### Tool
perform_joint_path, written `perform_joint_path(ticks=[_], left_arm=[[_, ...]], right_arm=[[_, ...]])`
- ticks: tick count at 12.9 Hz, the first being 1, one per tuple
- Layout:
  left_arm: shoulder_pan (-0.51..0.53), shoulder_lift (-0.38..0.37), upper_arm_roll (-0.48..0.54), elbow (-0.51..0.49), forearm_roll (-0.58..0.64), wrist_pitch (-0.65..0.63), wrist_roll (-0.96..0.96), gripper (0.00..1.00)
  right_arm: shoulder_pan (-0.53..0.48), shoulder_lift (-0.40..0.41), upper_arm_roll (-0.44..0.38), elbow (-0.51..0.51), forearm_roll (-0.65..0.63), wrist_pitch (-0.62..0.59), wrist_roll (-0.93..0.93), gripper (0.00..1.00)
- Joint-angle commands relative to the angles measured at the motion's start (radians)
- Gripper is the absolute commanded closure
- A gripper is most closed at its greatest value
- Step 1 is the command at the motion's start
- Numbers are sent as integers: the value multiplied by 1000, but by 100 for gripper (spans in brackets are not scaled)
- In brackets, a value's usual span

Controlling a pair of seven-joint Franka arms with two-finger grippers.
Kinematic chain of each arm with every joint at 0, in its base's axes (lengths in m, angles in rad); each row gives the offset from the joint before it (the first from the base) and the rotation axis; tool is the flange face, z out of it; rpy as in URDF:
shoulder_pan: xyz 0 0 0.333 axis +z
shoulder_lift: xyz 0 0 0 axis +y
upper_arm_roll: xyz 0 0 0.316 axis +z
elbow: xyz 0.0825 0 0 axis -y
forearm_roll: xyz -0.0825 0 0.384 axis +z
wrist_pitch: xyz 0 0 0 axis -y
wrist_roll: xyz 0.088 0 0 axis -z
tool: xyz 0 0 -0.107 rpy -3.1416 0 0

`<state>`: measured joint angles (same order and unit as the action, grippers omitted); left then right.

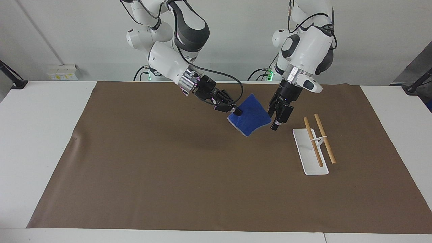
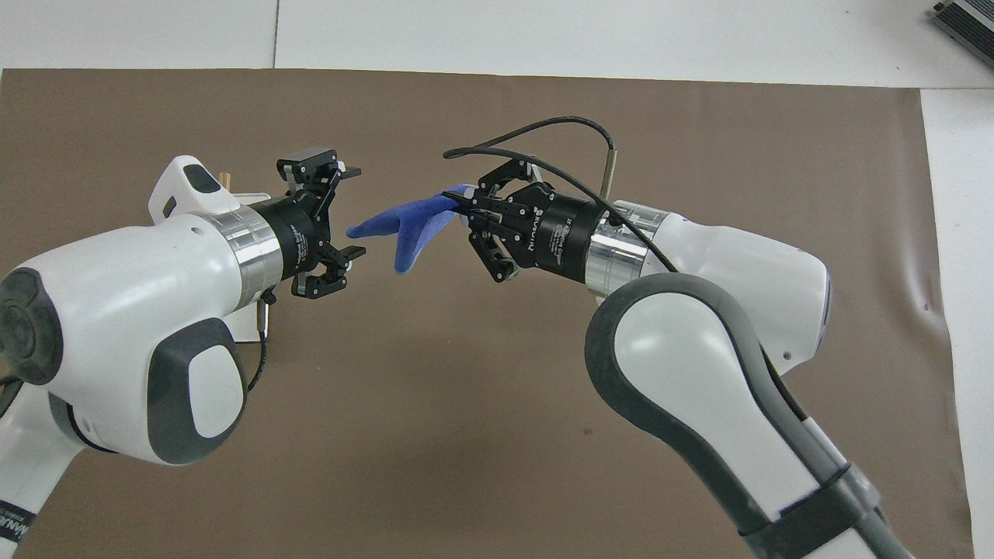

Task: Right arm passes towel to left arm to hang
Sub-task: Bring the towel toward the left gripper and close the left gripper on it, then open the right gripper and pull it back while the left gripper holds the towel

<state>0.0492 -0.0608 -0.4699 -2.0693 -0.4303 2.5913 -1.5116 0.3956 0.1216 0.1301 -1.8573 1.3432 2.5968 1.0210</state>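
The blue towel [image 1: 252,116] hangs in the air over the brown mat, held by one corner. My right gripper [image 1: 236,111] is shut on that corner; it also shows in the overhead view [image 2: 464,206]. The towel [image 2: 411,223] droops toward the left arm's end of the table. My left gripper [image 1: 274,120] is open and level with the towel's free edge. In the overhead view the left gripper [image 2: 349,211] has its fingers spread, with the towel's tip just at their opening. I cannot tell whether it touches the towel.
A white rack base [image 1: 308,158] with two wooden rods [image 1: 324,138] stands on the brown mat [image 1: 168,168] toward the left arm's end. In the overhead view the left arm covers most of it. White table [image 1: 33,135] surrounds the mat.
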Motion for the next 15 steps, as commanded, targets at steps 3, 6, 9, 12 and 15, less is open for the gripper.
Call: perform_joint_path(ticks=[3,6,9,12,15], left_arm=[[43,1,-23,-5,-10,15,7,92],[43,1,-24,-3,-8,15,28,100],[58,15,-23,15,-8,15,69,100],[84,71,-23,109,-8,18,96,100],[95,94,-16,149,-7,21,99,100]], right_arm=[[-1,-25,6,-28,27,19,7,100],[-3,-27,6,-37,27,17,2,100],[-3,-27,6,-40,27,19,-1,100],[-3,-28,5,-43,25,19,-5,100],[-15,-31,-3,-71,-25,23,-111,0]])
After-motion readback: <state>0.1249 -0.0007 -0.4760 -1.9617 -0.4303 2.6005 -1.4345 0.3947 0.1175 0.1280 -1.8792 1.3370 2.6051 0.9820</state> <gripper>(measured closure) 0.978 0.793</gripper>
